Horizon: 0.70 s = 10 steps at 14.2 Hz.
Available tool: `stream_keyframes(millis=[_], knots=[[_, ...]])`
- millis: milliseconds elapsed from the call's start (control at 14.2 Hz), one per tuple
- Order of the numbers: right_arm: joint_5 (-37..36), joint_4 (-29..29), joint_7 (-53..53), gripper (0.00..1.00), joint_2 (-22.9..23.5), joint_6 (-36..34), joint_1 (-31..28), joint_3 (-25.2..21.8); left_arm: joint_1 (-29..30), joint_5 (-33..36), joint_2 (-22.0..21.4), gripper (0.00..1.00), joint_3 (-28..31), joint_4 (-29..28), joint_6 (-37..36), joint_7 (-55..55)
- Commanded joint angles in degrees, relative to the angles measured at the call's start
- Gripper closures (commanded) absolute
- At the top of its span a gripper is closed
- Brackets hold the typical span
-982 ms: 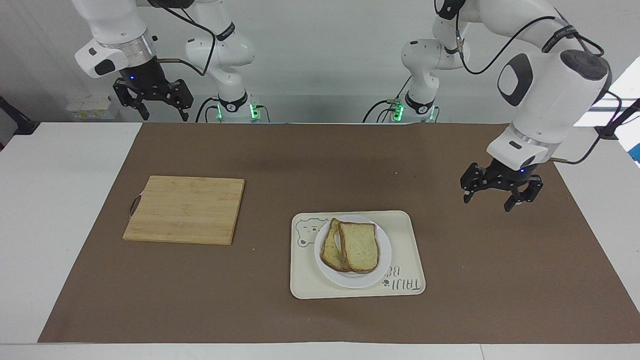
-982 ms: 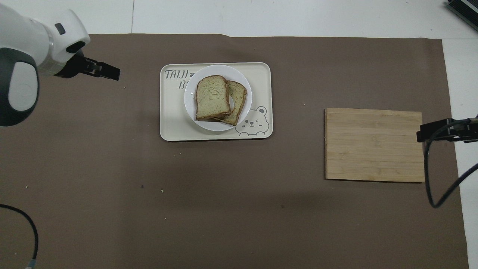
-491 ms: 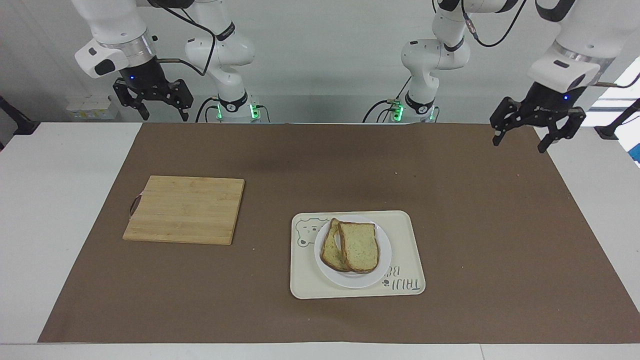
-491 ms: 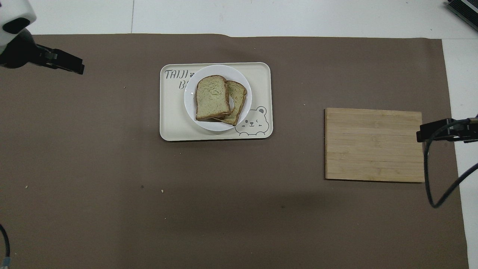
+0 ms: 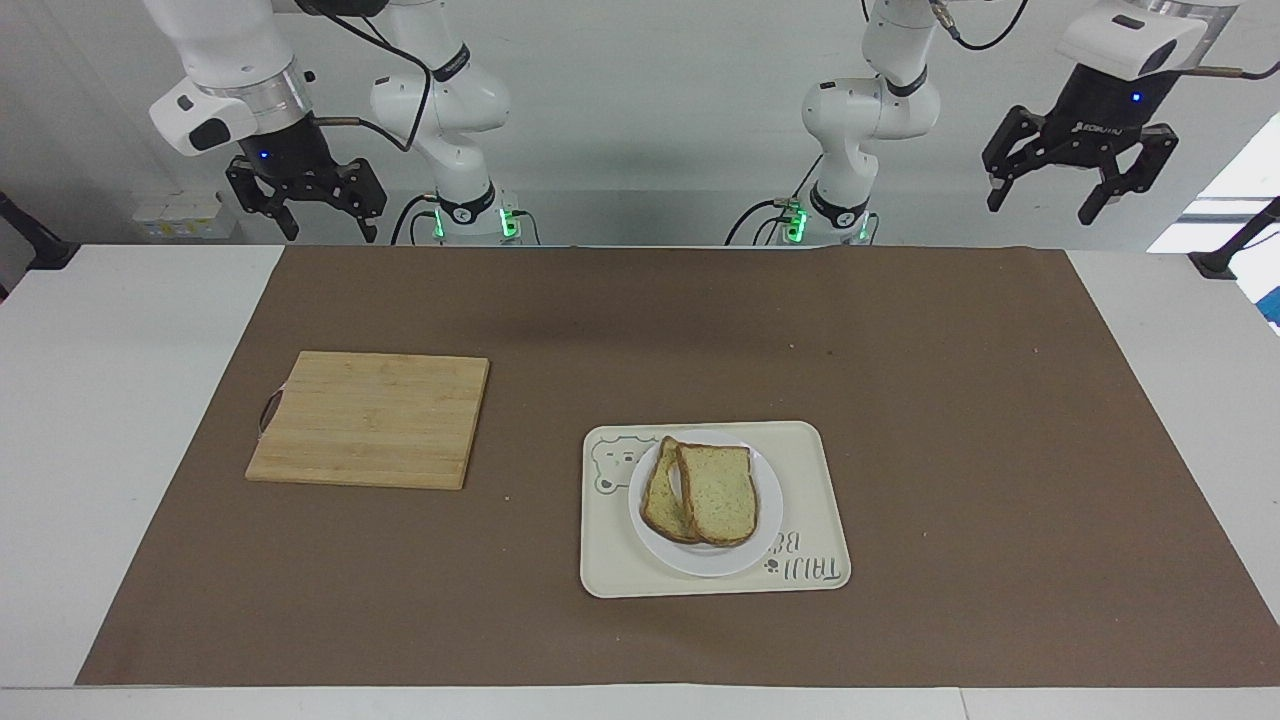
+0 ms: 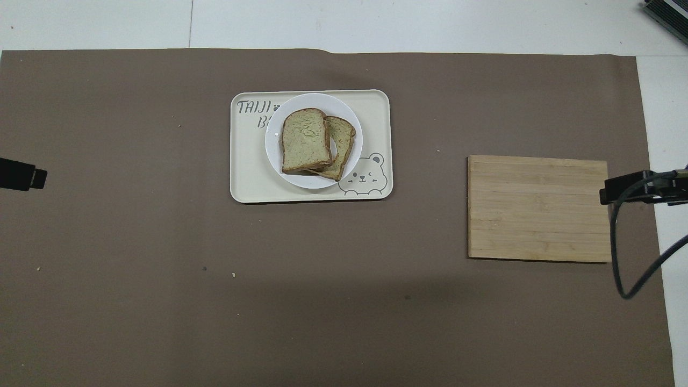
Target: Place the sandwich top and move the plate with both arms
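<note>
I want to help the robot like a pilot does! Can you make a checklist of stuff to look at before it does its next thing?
1. Top bread slice lying on the lower slice: ok, though shifted off it toward the left arm's end.
2. Both slices on the white plate: ok.
3. Plate sitting on the bear tray: ok.
4. Left hand open, raised, holding nothing: ok.
5. Right hand open, raised, holding nothing: ok.
6. Cutting board bare on top: ok.
</note>
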Motion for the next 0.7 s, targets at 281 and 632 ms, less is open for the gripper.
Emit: stream_keyframes(millis=[281, 632], knots=[[0.73, 0.27, -1.64, 0.0, 0.14, 0.44, -0.49, 0.15, 1.97, 1.6, -3.79, 0.0, 0.21, -5.18, -3.79, -0.45], [0.73, 0.27, -1.64, 0.0, 0.14, 0.44, -0.49, 0.15, 2.41, 0.37, -4.07, 0.0, 0.3, -6.34, 0.43, -0.89]])
